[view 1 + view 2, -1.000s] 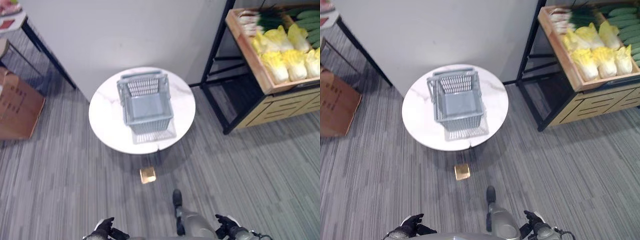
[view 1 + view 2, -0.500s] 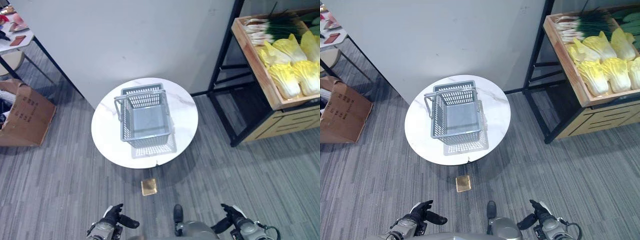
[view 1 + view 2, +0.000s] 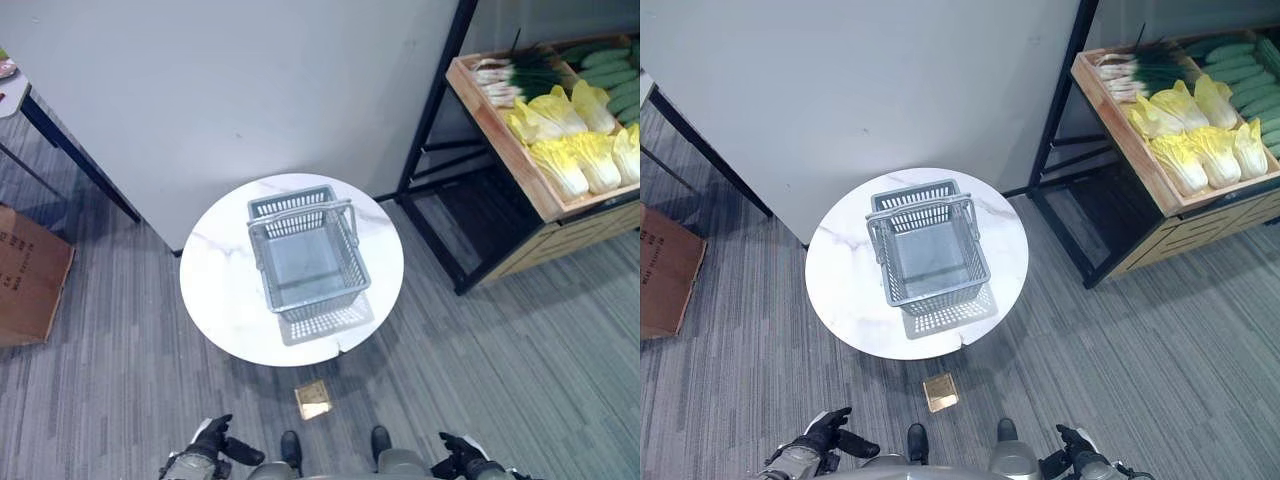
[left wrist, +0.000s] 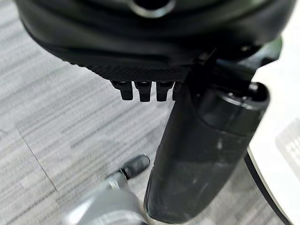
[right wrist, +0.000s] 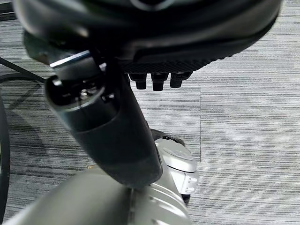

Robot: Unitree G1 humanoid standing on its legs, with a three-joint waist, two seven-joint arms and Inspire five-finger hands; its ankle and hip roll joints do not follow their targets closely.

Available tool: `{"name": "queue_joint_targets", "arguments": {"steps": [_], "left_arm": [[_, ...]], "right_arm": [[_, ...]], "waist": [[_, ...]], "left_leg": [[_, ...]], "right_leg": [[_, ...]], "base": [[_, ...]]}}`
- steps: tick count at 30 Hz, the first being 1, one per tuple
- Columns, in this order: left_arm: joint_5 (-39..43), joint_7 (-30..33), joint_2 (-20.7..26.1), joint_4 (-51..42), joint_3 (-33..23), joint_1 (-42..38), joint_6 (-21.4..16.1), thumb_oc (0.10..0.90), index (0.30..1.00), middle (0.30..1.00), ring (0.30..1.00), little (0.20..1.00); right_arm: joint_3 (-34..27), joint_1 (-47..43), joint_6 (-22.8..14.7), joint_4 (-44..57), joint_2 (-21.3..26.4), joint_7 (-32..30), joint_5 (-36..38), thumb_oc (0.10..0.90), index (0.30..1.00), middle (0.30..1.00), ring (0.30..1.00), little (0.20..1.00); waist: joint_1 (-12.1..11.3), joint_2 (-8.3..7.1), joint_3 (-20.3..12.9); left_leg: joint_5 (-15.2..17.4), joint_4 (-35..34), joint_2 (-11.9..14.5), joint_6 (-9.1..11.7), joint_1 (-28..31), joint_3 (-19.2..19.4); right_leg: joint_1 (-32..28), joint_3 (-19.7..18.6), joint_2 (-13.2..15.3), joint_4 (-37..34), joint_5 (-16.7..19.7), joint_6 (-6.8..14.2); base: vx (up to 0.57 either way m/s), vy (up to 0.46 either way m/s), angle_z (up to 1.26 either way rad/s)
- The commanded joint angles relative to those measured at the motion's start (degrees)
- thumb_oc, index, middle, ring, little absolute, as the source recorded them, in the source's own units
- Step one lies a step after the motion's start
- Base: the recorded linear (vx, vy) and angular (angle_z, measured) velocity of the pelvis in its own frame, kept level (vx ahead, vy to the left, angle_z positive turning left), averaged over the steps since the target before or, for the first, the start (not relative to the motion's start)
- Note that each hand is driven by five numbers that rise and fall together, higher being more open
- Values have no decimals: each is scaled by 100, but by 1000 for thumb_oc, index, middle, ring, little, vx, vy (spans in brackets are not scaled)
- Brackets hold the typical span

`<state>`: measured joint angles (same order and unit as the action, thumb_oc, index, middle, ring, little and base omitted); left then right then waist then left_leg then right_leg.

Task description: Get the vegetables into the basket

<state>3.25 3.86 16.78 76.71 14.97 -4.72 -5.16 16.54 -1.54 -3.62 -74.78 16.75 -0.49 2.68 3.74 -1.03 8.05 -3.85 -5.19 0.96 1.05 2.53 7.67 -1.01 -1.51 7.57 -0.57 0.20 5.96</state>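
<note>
An empty grey plastic basket point(image 3: 322, 302) with its handles up stands on a round white marble table point(image 3: 220, 290) in front of me. The vegetables lie in a wooden crate point(image 3: 500, 130) on a black-framed shelf at the far right: yellow-green cabbages point(image 3: 572, 150), green onions point(image 3: 512, 75) and cucumbers point(image 3: 612, 72). My left hand point(image 3: 213, 443) hangs low at the lower left, fingers relaxed and holding nothing. My right hand point(image 3: 458, 462) hangs low at the lower right, likewise open and empty. Both hands are far from the basket and the crate.
A white partition wall point(image 3: 250, 80) rises right behind the table. A cardboard box point(image 3: 25, 275) sits on the carpet at the left, beside a dark table leg point(image 3: 85, 160). A small golden square point(image 3: 314, 399) lies on the floor before the table.
The whole picture has shifted, so the camera has moved; the table and basket now sit lower in view. Both hands stay low at my sides, empty.
</note>
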Motion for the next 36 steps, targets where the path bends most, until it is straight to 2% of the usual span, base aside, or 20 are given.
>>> {"name": "queue_joint_targets", "arguments": {"steps": [1,3,4,5,7,9,12,14,15,16,17,18,19,21,22,26,36], "left_arm": [[-73,84,-124,228,-99,-57,-19,900,1000,1000,1000,1000],[-95,94,-17,323,-136,-130,34,900,1000,1000,1000,1000],[-91,63,37,350,-134,-178,32,900,1000,1000,1000,1000],[-77,23,85,360,-130,-237,48,900,1000,1000,1000,1000],[-16,-94,177,237,-114,-200,6,900,1000,1000,1000,1000],[12,-86,173,149,-180,-36,-44,900,1000,1000,1000,1000],[-63,10,67,107,-223,150,-85,900,1000,1000,1000,1000],[-110,17,68,136,-187,152,-90,900,1000,1000,1000,1000],[246,-355,1011,624,-235,-1179,359,900,1000,1000,1000,1000],[-266,267,-43,103,-98,0,-3,900,1000,1000,1000,1000],[-297,232,-160,46,-42,261,-17,900,1000,1000,1000,1000],[-319,221,-218,-46,7,352,-56,900,1000,1000,1000,1000],[-284,208,-250,-120,163,401,-63,900,1000,1000,1000,1000],[-250,254,-227,-121,333,296,-62,900,1000,1000,1000,1000],[-233,286,-257,-72,394,241,-58,900,1000,1000,1000,1000],[-133,376,-238,-30,456,143,-71,900,1000,1000,1000,1000],[104,573,-176,-10,549,-14,-135,900,1000,1000,1000,1000]], "right_arm": [[-185,-164,-75,-298,156,-186,322,900,1000,1000,1000,1000],[-589,-348,19,-576,719,-655,61,900,1000,1000,1000,1000],[-715,-463,49,-685,981,-698,2,900,1000,1000,1000,1000],[-731,-613,81,-718,1127,-737,-45,900,1000,1000,1000,1000],[-626,-1272,121,-426,1970,-993,-577,900,1000,1000,1000,1000],[-527,-1644,32,495,2556,-1313,-989,900,1000,1000,1000,1000],[-654,-2020,-90,2679,3330,-2032,-1790,900,1000,1000,1000,1000],[-444,-2320,-151,3003,3532,-2088,-2085,900,1000,1000,1000,1000],[154,-2906,-216,3180,3560,-1808,-2190,900,1000,1000,1000,1000],[181,-2853,-251,4115,3570,-1970,-2522,900,1000,1000,1000,1000],[318,-2952,-360,4166,3704,-1832,-2538,900,1000,1000,1000,1000],[374,-3109,-404,4067,3775,-1912,-2452,900,1000,1000,1000,1000],[586,-3492,-518,4288,3662,-1863,-2215,900,1000,1000,1000,1000],[1140,-4178,-540,4409,3494,-1685,-2160,900,1000,1000,1000,1000],[1467,-4632,-538,4408,3318,-1613,-2089,900,1000,1000,1000,1000],[1995,-5386,-491,4212,3051,-1509,-1940,900,1000,1000,1000,1000],[2405,-6126,-390,3382,2652,-1541,-1633,900,1000,1000,1000,1000]], "waist": [[-99,-2,-134],[-107,-42,-253],[-110,-42,-264],[-107,-42,-278],[-173,-42,-259],[-222,-45,-229],[-344,-47,-201],[-418,-55,-196],[-293,-35,-329],[-393,-118,-260],[-561,-154,-247],[-599,-138,-233],[-744,-131,-153],[-867,-146,-41],[-904,-161,15],[-990,-211,111],[-1133,-282,271]], "left_leg": [[209,19,374,248,148,65],[258,19,399,299,255,71],[267,19,410,315,286,63],[274,19,416,327,298,67],[249,19,442,349,303,62],[212,19,466,361,275,26],[162,19,488,379,201,-66],[142,19,503,393,167,-114],[160,19,530,444,214,-40],[158,19,539,420,187,-84],[136,19,536,424,137,-164],[117,19,539,426,87,-205],[52,19,537,424,-35,-305],[-11,19,538,431,-158,-411],[-41,19,540,434,-234,-456],[-91,19,536,438,-372,-527],[-158,19,469,426,-648,-687]], "right_leg": [[205,-146,13,-24,529,219],[15,-71,18,-205,556,223],[-41,-54,23,-248,566,228],[-69,-46,21,-284,581,234],[-81,-54,10,-326,652,247],[-62,-25,-6,-319,655,253],[-101,128,-12,-365,647,246],[-119,187,-16,-373,638,239],[-153,150,-48,-392,614,261],[-152,183,-41,-398,626,222],[-150,235,-50,-413,613,214],[-144,282,-45,-411,614,219],[-120,389,-35,-410,621,222],[-67,502,-36,-410,627,218],[-23,526,-45,-404,632,210],[74,588,-57,-394,639,196],[232,713,-21,-391,650,193]], "base": [[84,-30,-19],[82,-52,-9],[44,-31,4],[-3,-12,4],[-49,-12,-4],[-42,-17,-3],[-10,-38,6],[51,-32,26],[81,-35,52],[63,-57,45],[-41,-73,15],[-65,-74,3],[-67,-58,23],[-61,-47,55],[-36,-32,41],[-9,-17,12],[-2,-1,4]]}}
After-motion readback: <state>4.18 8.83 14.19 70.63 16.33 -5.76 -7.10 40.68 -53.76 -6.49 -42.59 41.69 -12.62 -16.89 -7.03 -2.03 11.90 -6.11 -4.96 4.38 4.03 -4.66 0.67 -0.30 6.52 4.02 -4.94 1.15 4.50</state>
